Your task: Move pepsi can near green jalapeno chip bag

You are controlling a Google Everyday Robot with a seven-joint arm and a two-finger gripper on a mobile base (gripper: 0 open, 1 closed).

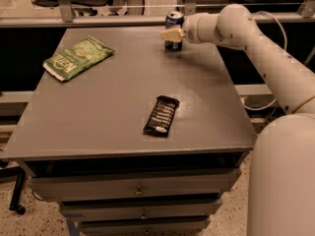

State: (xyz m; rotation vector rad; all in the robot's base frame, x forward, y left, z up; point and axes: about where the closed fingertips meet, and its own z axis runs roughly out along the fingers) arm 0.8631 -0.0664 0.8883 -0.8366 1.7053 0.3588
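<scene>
The pepsi can (174, 19) is dark blue with a silver top and stands upright at the far edge of the grey table (118, 107), right of centre. My gripper (172, 34) is at the can and covers its middle from the right side. The green jalapeno chip bag (77, 57) lies flat at the far left of the table, well apart from the can.
A black rectangular bar wrapper (161, 115) lies near the middle front of the table. The table has drawers (138, 188) below. A metal rail (98, 19) and glass run behind the far edge. My white arm (266, 53) spans the right side.
</scene>
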